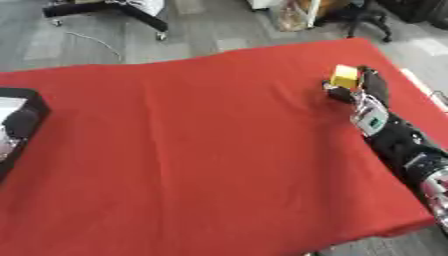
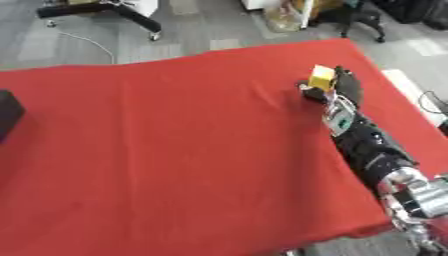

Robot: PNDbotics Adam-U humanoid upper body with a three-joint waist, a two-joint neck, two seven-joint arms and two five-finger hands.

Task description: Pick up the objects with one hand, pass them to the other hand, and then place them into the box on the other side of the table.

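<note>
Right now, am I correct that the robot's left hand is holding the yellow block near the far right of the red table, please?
Not quite: it is the right robot hand, not the left, as the arm comes in from the right side in the left eye view. And it is not holding the block yet: its fingers are still open beside the yellow block near the far right of the red table.

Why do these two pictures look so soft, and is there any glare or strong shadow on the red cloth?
Left eye view: soft throughout, so the yellow block at the right hand shows no detail; the red cloth is evenly lit, without glare, only faint folds. Right eye view: equally soft; the box is cut by the left edge and very dark.
</note>
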